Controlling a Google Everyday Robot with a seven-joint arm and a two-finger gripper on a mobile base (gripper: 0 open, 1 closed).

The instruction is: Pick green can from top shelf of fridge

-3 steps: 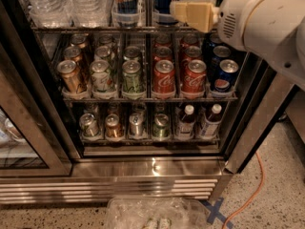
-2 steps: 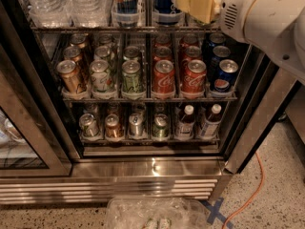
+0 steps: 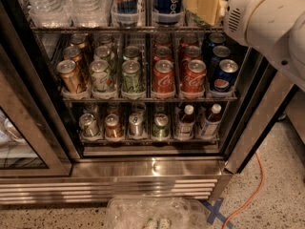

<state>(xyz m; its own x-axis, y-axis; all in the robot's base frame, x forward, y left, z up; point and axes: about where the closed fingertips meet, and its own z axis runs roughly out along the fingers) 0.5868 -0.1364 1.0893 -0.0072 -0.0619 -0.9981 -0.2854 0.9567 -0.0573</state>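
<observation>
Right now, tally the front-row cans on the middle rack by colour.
Copper can: 1
Green-white cans: 2
Red cans: 2
Blue can: 1
Total: 6
Gripper is at the right end of the top shelf.

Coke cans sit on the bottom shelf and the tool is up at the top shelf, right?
No: the camera view shows the Coke cans on the middle shelf, not the bottom. The tool is up at the top shelf.
</observation>
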